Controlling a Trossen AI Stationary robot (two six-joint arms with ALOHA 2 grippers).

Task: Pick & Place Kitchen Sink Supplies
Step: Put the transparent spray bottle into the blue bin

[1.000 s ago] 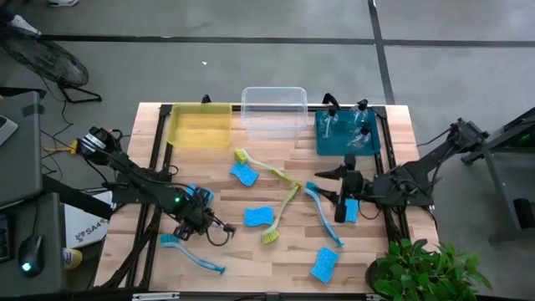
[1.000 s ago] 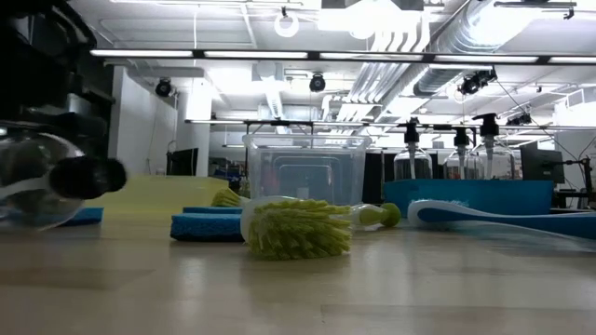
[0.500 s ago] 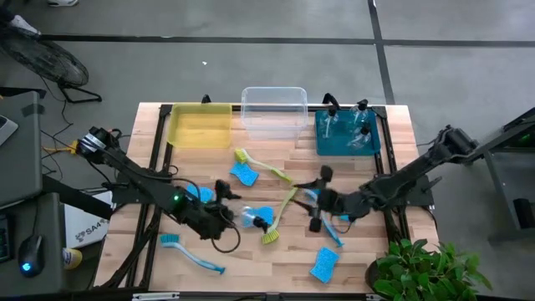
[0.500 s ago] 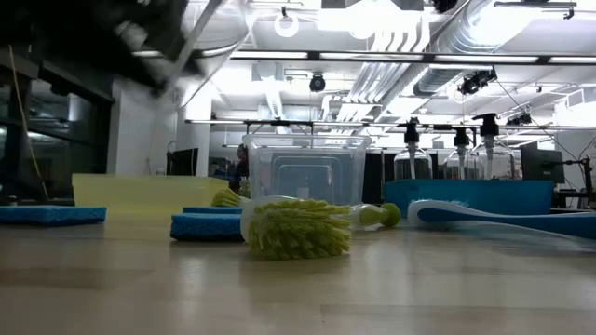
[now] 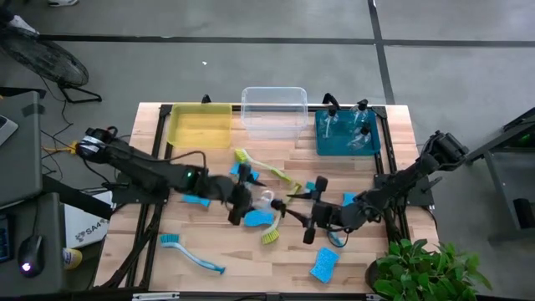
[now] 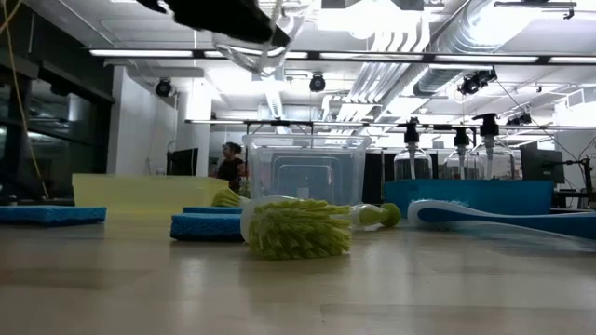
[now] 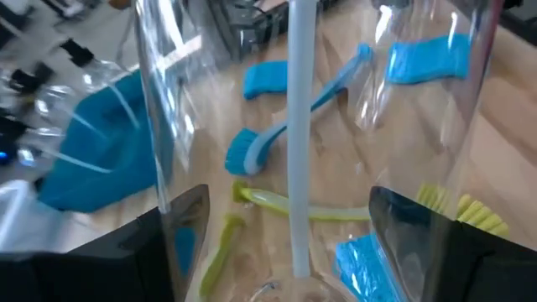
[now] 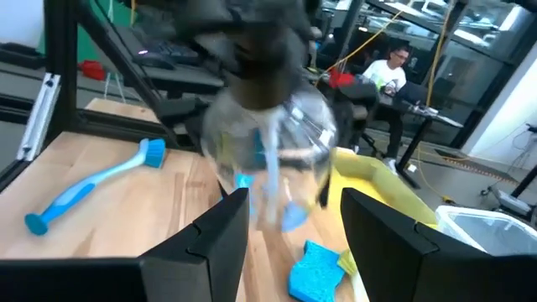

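My left gripper (image 5: 251, 199) hovers over the table's middle, shut on a clear spray bottle (image 5: 266, 201). That bottle fills the left wrist view (image 7: 252, 126). My right gripper (image 5: 301, 216) stands open just right of it, pointing at it about level. In the right wrist view the bottle (image 8: 268, 151) hangs ahead of the right gripper's fingers (image 8: 210, 243), and I see no touch. Blue sponges (image 5: 259, 217), yellow-green brushes (image 5: 280, 216) and blue brushes (image 5: 192, 255) lie flat on the wood. My left gripper pinches the bottle's clear body (image 7: 168, 168) between its two fingers (image 7: 180, 243), one on each side wall. The fingers come from the table's left, slanting slightly down. The bottle reaches out ahead of them toward my right gripper, lifted clear of the table.
Along the far edge stand a yellow bin (image 5: 199, 125), a clear bin (image 5: 273, 110) and a teal bin (image 5: 328, 144) that holds more spray bottles. A sponge (image 5: 324, 263) lies near the front edge. A potted plant (image 5: 418, 267) stands at the near right corner.
My left gripper has lifted the bottle off the table's near left part and carried it right to the middle, tipping from pointing down to nearly level. My right gripper has come down and moved left toward the bottle, turning only a little.
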